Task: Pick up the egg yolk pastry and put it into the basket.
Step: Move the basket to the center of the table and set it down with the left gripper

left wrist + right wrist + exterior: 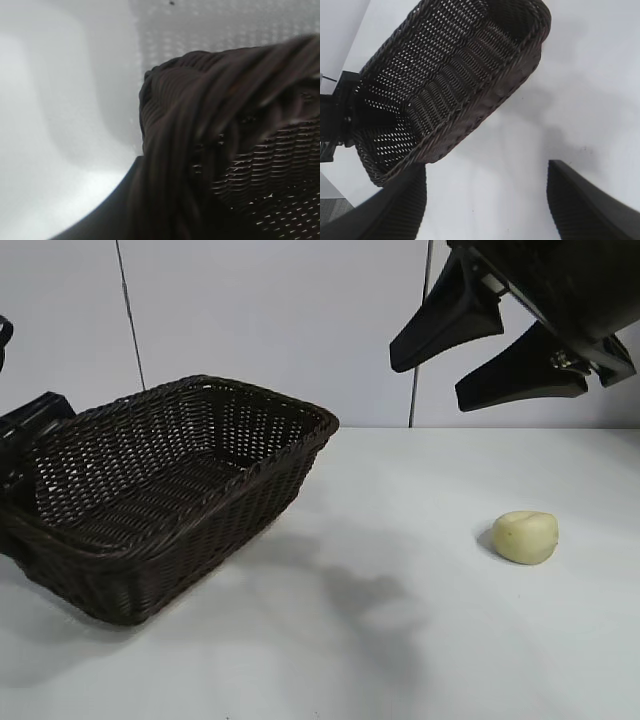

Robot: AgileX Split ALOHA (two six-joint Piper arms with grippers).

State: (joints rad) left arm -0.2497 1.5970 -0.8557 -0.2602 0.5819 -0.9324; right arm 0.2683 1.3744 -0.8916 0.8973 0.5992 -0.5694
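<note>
The egg yolk pastry [526,536], a small pale yellow lump, lies on the white table at the right, far from the basket. The dark brown wicker basket [200,540] sits tilted at the left. My left gripper [30,440] is at its left end, shut on the braided rim [210,125]. The right wrist view also shows that gripper [342,107] clamped on the basket's [485,100] end. My right gripper [428,383] hangs open high above the table, up and left of the pastry, nothing between its fingers [395,205]. Neither wrist view shows the pastry.
The white table [380,620] stretches bare between basket and pastry. A pale wall [280,310] stands behind.
</note>
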